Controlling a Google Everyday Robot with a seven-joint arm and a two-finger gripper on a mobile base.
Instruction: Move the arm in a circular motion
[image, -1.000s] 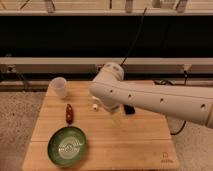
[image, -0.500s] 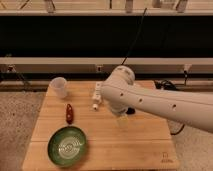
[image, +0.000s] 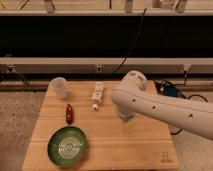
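The large white arm (image: 160, 107) reaches in from the right edge over the wooden table (image: 145, 150). Its rounded joint (image: 131, 86) hangs above the table's middle right, with small dark dots along the segment. The gripper (image: 125, 121) points down below that joint, a little above the table top, largely hidden by the arm. It holds nothing that I can see.
On the table are a clear plastic cup (image: 59, 87) at the back left, a small white bottle-like object (image: 98, 94) at the back middle, a red object (image: 69, 113) and a green plate (image: 67, 145) at the front left. Dark shelving and cables run behind.
The arm's joint and the gripper have swung to the right and slightly toward the front of the table. The objects on the table have not moved.
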